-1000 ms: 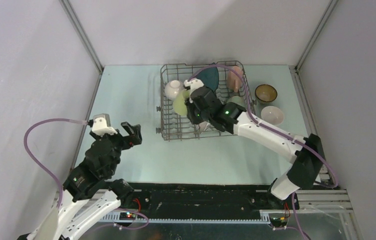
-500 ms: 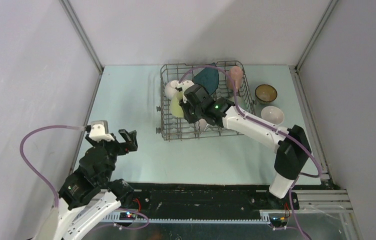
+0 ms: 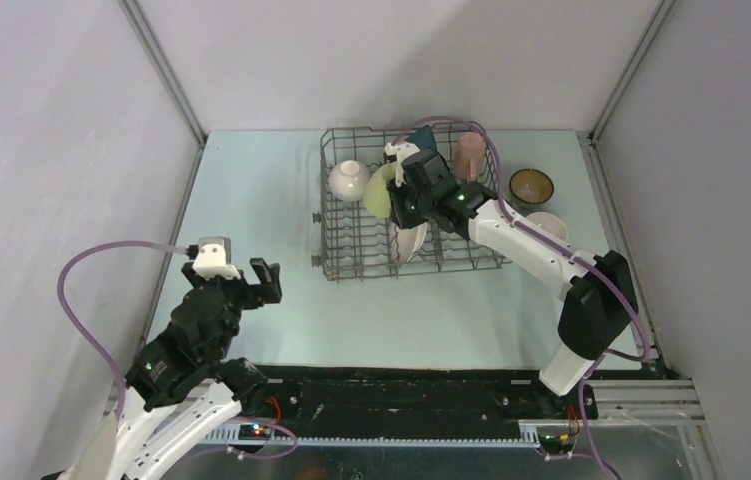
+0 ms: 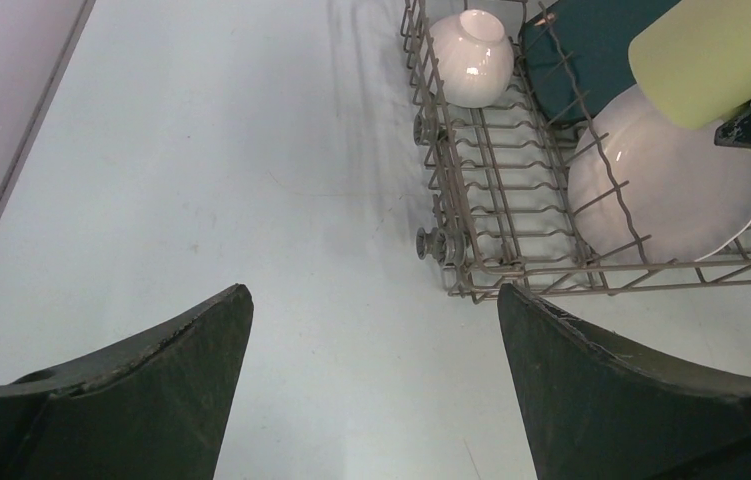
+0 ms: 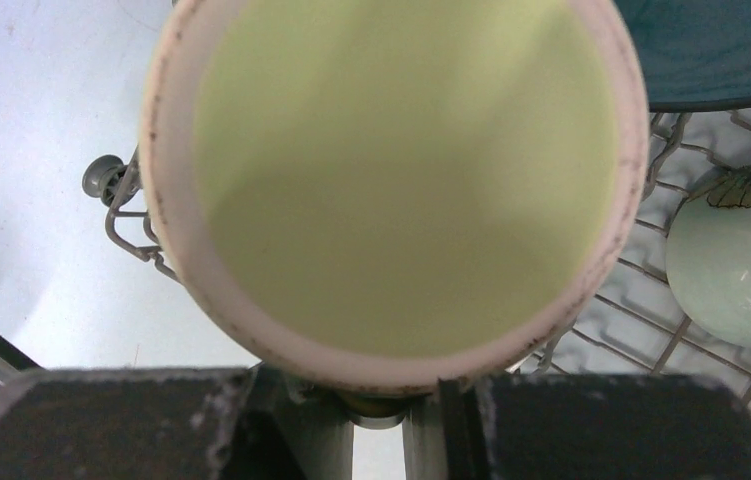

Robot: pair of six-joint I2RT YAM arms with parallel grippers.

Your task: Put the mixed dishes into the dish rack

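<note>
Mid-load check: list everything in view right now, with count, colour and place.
dish rack: 1, grey wire, far middle of table
white plate: 1, white, on edge in rack, near side
teal plate: 1, dark teal, far part of rack
upside-down bowl: 1, white, rack's far left
pale green bowl: 1, pale green, in rack
pink mug: 1, pink, rack's far right
yellow-green mug: 1, yellow-green, held over rack
brown bowl: 1, brown, on table right of rack
loose bowl: 1, white, on table just nearer than brown bowl
left gripper: open, over table left of rack
right gripper: shut on yellow-green mug
</note>
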